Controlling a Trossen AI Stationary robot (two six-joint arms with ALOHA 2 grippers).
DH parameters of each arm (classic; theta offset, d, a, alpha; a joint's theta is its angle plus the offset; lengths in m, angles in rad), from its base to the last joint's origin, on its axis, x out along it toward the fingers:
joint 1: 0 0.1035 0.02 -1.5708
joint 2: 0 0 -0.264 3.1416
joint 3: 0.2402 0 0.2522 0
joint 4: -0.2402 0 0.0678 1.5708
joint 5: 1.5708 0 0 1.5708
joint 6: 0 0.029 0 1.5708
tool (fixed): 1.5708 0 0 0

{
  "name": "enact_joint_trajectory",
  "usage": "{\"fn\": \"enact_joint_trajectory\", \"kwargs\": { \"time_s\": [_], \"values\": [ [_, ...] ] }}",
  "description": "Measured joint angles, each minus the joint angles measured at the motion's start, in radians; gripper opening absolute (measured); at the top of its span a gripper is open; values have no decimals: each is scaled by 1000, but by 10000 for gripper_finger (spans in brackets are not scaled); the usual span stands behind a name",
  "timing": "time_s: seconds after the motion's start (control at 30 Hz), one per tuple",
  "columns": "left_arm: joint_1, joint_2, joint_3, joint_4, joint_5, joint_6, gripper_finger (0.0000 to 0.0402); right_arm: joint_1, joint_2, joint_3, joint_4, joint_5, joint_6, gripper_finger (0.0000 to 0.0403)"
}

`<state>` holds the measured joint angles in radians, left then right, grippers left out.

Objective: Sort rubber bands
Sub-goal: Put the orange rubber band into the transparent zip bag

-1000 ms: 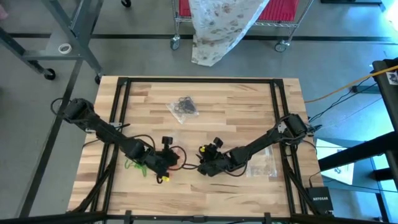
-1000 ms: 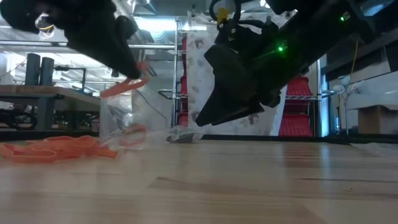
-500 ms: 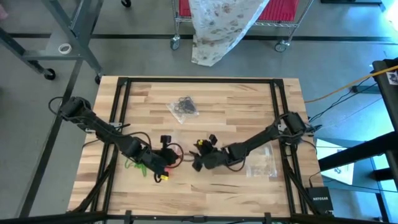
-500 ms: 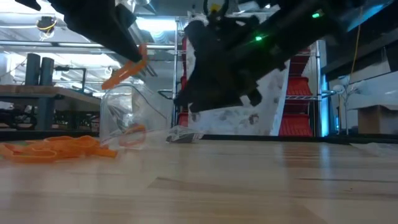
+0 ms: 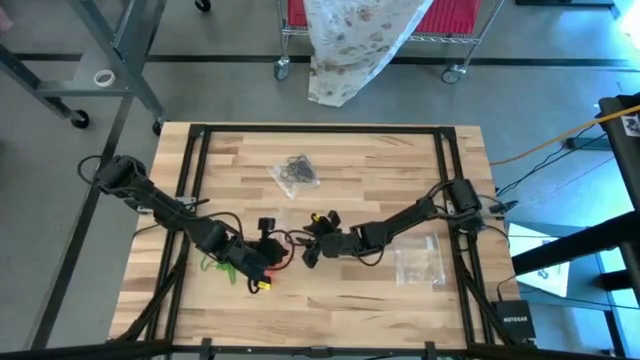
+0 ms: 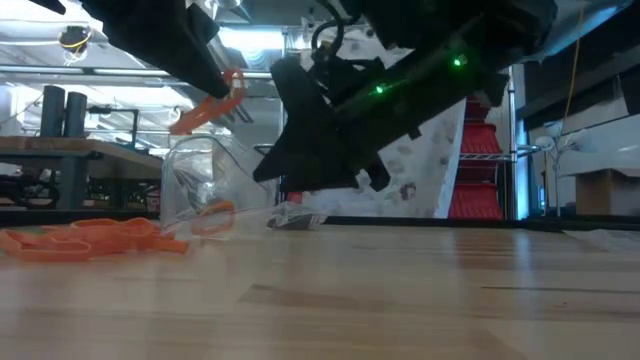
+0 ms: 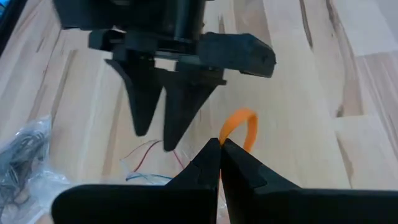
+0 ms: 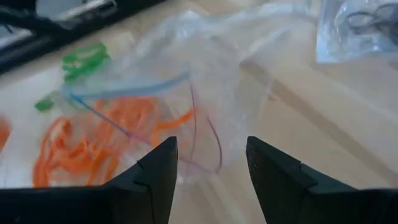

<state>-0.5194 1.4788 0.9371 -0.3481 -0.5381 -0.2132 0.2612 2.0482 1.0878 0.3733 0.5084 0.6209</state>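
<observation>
While the left gripper is pinching one orange rubber band above the table, the right gripper (fingers apart, holding nothing) is facing the clear bag's mouth, just beside the raised band.

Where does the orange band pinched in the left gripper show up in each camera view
High view: not discernible at the left gripper.
Low view: orange band upper left, above the clear bag.
Left wrist view: centre, looping up from the shut fingertips.
Right wrist view: not in it.
Shared landmark: the clear bag.
</observation>
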Motion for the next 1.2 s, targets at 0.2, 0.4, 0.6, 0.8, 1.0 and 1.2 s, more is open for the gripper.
{"fn": "enact_joint_trajectory", "kwargs": {
  "time_s": [0.2,0.4,0.6,0.8,1.0,1.2],
  "values": [
    [0,0,0,3,0,-20,4,-16,1,0,2,16,-23,169],
    [2,0,0,43,0,-16,4,-21,14,0,19,13,-27,113],
    [3,0,0,79,0,-12,4,-21,18,0,20,14,-61,35],
    [2,0,0,76,0,-60,4,-21,18,29,-34,6,-17,10],
    [-25,-38,0,91,-1,-162,2,-13,10,169,-315,-31,53,2],
    [-77,-111,0,5,-36,-248,2,16,9,254,-404,-31,127,1]
  ]
}}
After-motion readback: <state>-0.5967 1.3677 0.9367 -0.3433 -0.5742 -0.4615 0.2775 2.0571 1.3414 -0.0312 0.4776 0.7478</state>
